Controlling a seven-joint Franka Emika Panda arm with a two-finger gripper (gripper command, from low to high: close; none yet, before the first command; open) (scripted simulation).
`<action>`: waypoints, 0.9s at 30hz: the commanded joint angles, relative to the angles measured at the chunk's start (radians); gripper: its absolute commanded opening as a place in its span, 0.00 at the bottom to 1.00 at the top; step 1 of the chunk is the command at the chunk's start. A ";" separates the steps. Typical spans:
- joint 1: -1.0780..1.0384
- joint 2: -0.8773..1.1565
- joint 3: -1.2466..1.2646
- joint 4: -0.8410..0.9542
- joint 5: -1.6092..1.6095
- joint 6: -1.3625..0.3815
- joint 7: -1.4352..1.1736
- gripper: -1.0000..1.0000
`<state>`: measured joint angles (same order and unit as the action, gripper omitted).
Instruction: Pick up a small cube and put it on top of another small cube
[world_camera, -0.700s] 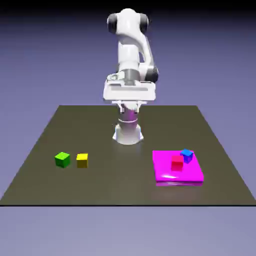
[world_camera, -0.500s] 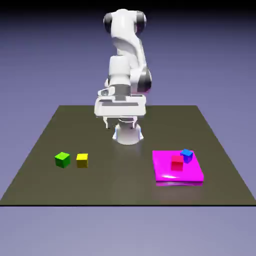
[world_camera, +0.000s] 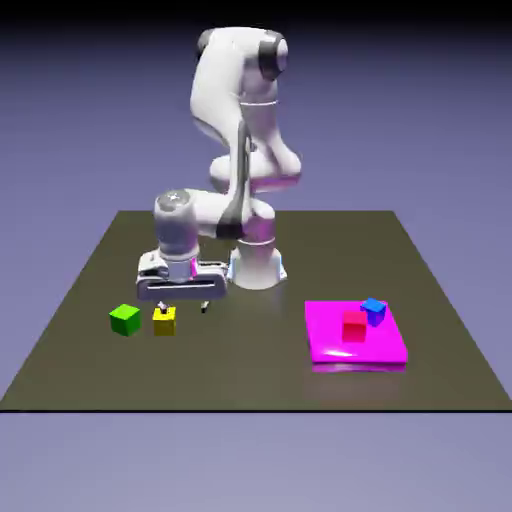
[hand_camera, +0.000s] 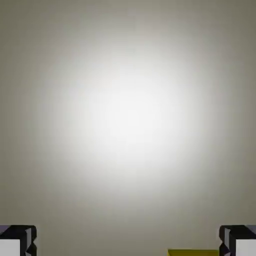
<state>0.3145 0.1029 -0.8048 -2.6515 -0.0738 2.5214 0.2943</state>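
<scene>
Fully open and empty, the gripper (world_camera: 184, 307) is to be centred over the yellow cube (world_camera: 165, 323) before being lowered.

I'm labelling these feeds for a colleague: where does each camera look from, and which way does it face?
Exterior view: across the table, above it, facing the robot; arm and fingers show.
Hand view: on the hand, looking along the open fingers; their tips show at the bottom edge.
Both share the yellow cube, only an edge of it in the hand view.
</scene>
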 joint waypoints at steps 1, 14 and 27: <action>0.014 0.030 -0.036 0.007 -0.003 -0.023 -0.020 0.50; -0.158 0.321 0.110 0.012 0.193 0.121 -0.210 0.00; -0.068 0.017 -0.173 0.094 -0.289 -0.099 -0.335 0.00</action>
<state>0.2472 0.1203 -0.9778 -2.5573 -0.3606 2.4215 -0.0416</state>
